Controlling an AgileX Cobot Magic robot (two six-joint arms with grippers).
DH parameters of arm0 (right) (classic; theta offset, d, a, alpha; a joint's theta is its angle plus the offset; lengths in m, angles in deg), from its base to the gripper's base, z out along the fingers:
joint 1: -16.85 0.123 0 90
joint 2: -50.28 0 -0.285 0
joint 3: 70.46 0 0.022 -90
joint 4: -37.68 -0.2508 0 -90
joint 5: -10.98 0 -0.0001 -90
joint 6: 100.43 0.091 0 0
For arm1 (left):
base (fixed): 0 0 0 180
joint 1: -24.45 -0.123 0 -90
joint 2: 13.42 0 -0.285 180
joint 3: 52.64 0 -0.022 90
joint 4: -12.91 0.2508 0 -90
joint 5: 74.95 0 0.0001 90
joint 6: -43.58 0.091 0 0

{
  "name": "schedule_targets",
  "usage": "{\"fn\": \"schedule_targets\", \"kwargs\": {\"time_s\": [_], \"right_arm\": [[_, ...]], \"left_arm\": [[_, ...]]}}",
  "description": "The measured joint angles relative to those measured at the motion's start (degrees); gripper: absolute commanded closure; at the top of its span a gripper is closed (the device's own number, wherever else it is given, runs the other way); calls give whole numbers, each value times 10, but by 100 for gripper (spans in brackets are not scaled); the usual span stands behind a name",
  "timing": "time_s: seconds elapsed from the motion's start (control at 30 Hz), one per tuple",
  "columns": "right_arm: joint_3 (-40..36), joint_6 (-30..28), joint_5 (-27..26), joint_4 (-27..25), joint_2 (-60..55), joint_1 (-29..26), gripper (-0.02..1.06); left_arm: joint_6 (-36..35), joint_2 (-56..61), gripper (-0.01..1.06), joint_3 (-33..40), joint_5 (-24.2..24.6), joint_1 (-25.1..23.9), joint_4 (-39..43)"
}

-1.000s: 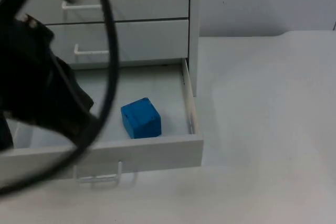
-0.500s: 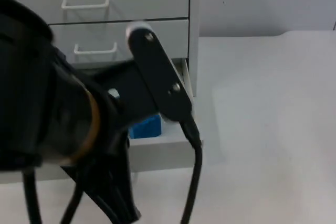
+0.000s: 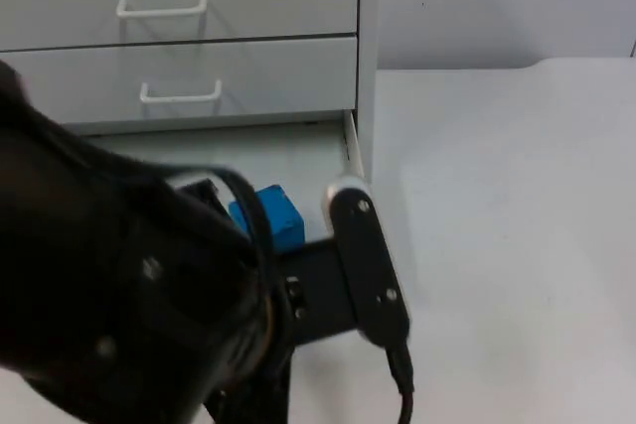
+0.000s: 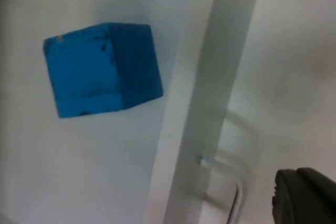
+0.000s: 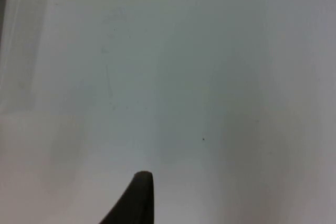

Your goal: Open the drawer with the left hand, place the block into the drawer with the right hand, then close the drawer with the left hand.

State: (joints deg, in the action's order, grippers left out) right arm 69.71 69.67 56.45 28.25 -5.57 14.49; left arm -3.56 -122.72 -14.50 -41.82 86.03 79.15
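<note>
Drawer (image 3: 350, 151) handling is what matters for you now: judging by its thin white panels, it should slide lightly, and the place to take hold is the slim white handle (image 4: 234, 192) on its front panel (image 4: 202, 93), or you can simply press against that front to shut it. The pull looks thin, so expect it to give little purchase.

The drawer is the lowest of a white cabinet (image 3: 199, 37) and stands pulled out toward six o'clock in the top view. The blue block (image 3: 278, 215) already lies inside it, near the front wall, at about five o'clock of the drawer floor. It is a matte cube with scuffed, slightly speckled faces, and looks rigid and light.

The left arm (image 3: 149, 295) reaches across the drawer front; a left fingertip (image 4: 307, 198) sits just beside the handle, not touching it. You cannot tell whether the left gripper is spread or closed. The right gripper waits over bare table (image 5: 210, 77); a right fingertip (image 5: 137, 198) hangs above it, and its spread cannot be told either.
</note>
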Motion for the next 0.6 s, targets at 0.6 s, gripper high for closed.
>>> {"fn": "schedule_targets", "kwargs": {"time_s": [0.6], "right_arm": [[0, 0, -5, 0, 0, 0, -1]], "left_arm": [[-243, -121, 105, -1, 78, -1, 303]]}}
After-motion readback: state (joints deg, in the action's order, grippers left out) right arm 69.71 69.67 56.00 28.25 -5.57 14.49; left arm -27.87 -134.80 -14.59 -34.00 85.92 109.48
